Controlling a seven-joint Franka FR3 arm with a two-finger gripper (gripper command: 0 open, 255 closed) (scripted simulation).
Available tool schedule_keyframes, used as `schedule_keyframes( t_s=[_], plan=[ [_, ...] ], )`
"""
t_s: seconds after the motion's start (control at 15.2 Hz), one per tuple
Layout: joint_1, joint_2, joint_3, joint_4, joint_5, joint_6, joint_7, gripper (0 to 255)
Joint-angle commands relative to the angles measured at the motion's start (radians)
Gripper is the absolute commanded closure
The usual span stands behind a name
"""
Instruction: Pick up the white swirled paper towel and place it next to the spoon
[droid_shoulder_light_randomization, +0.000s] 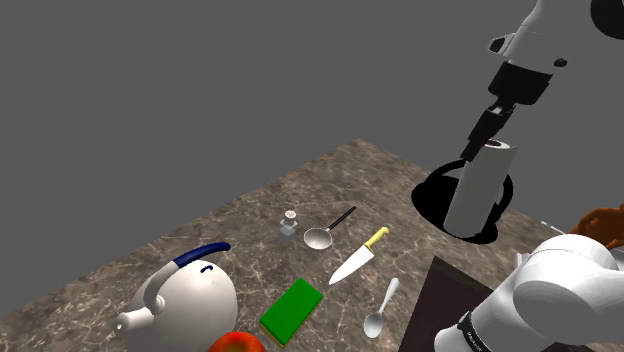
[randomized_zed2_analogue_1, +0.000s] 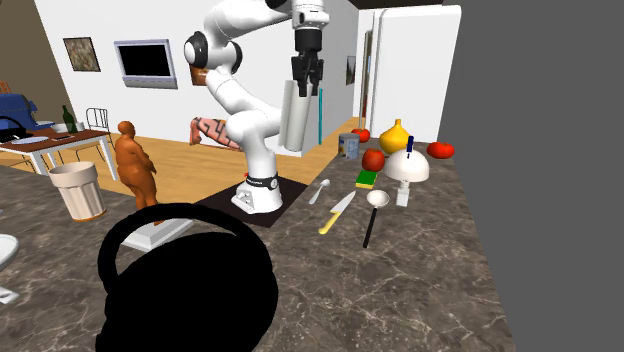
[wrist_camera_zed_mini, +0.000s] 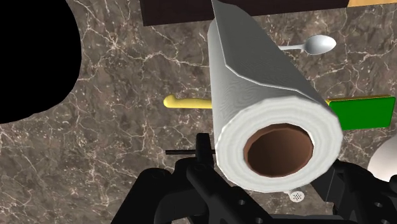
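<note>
The white paper towel roll (droid_shoulder_light_randomization: 478, 192) hangs in the air, tilted, above the marble counter. My gripper (droid_shoulder_light_randomization: 492, 128) is shut on its upper end. In the second exterior view the roll (randomized_zed2_analogue_1: 297, 118) hangs below the gripper (randomized_zed2_analogue_1: 307, 86), above the stand. Seen from the wrist, the roll (wrist_camera_zed_mini: 267, 95) with its brown core sits between my black fingers (wrist_camera_zed_mini: 196, 179). The silver spoon (droid_shoulder_light_randomization: 381, 308) lies on the marble counter near the stand, beside a yellow-handled knife (droid_shoulder_light_randomization: 358, 258); it is also seen as the spoon (randomized_zed2_analogue_1: 320, 191) and the spoon (wrist_camera_zed_mini: 313, 45).
On the counter lie a green sponge (droid_shoulder_light_randomization: 291, 311), a small ladle (droid_shoulder_light_randomization: 325, 236), a shaker (droid_shoulder_light_randomization: 289, 224), a white kettle (droid_shoulder_light_randomization: 185, 295) and a red object (droid_shoulder_light_randomization: 237, 343). A dark mat (droid_shoulder_light_randomization: 445, 295) lies under the stand. A bin (randomized_zed2_analogue_1: 78, 190) and a brown statue (randomized_zed2_analogue_1: 135, 165) stand further off.
</note>
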Motion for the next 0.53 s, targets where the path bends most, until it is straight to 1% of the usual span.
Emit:
schedule_keyframes(
  t_s=[0.0,0.46],
  plan=[
    [0.001,-0.015,0.0,-0.035,0.0,0.02,0.001,255],
    [0.003,-0.057,0.001,-0.15,0.002,0.093,0.004,255]
  ],
)
